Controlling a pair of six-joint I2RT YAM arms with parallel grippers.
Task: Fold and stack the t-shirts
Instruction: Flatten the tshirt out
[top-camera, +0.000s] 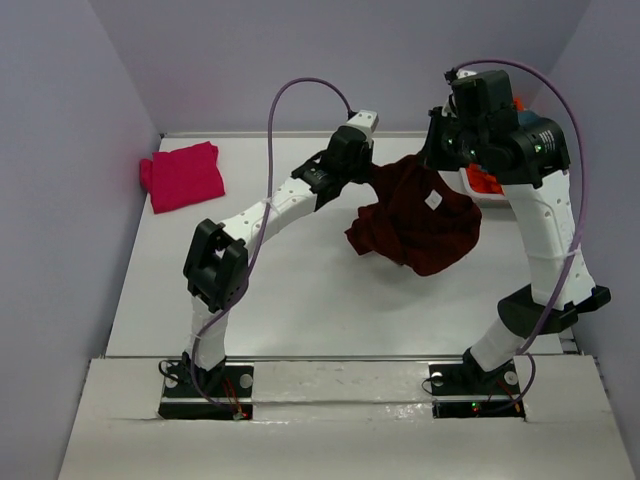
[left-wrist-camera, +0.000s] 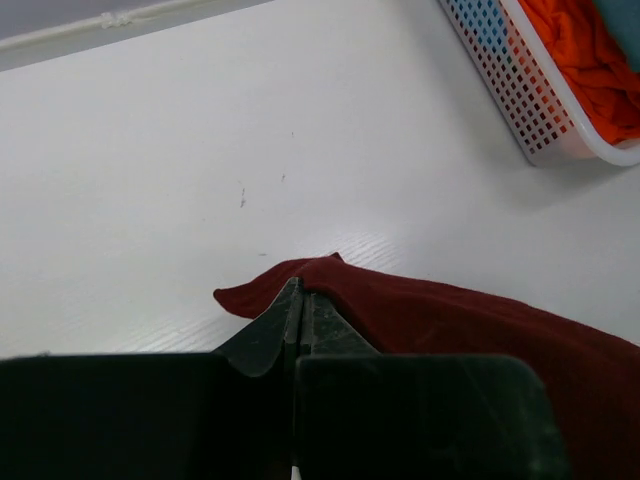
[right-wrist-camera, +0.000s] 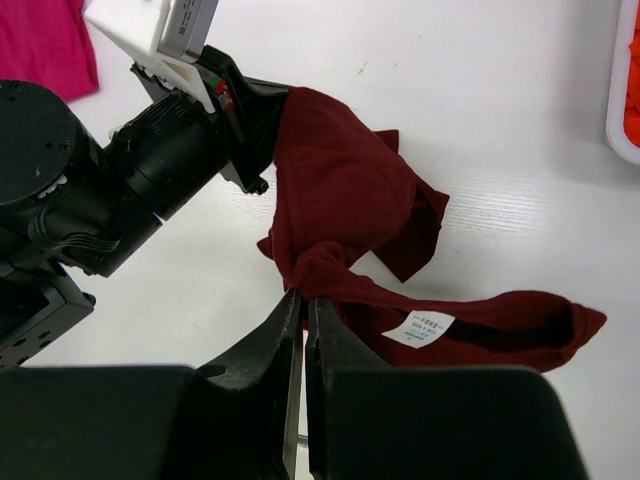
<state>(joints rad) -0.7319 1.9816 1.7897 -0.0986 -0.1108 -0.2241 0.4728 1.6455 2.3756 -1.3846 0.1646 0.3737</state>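
Gripped the big dark red cloth t-shirt (top-camera: 420, 222) from both sides, left tool (left-wrist-camera: 298, 298) and right tool (right-wrist-camera: 303, 300) both closed tight on it, over the white tabletop (top-camera: 300, 295). Saw the pink cloth t-shirt (top-camera: 183, 176) lying far left.

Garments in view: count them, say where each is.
3. Maroon t-shirt, held by left gripper and right gripper mid-table; pink t-shirt, far left; orange garment, in the basket far right, which may hide more.
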